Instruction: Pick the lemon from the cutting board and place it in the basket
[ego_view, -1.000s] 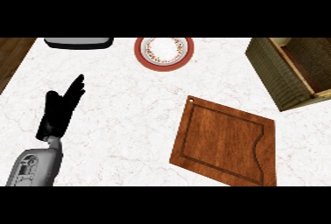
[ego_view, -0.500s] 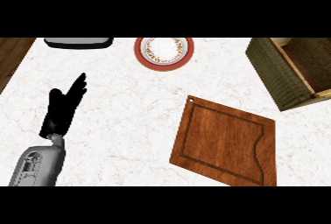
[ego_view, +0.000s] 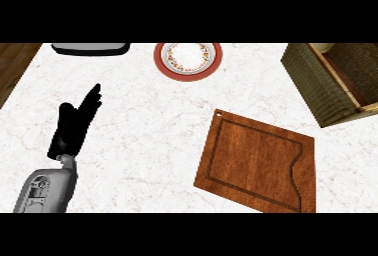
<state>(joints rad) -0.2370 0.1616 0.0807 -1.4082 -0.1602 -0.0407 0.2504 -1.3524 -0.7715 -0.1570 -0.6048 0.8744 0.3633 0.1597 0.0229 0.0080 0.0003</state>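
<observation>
No text, label, brand, number or sign is readable anywhere.

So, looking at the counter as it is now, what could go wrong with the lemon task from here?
1. No lemon shows on the cutting board, so there may be nothing to pick; it could be out of view.
2. Only the left hand shows, open at the left, far from the basket at the right edge.
3. The plate lies along a reach across the counter.

Wide bare table (ego_view: 140, 150) between left hand (ego_view: 74, 127) and board (ego_view: 258, 162). Obstacles: plate (ego_view: 187, 60) top centre, basket (ego_view: 325, 82) at right edge.
</observation>
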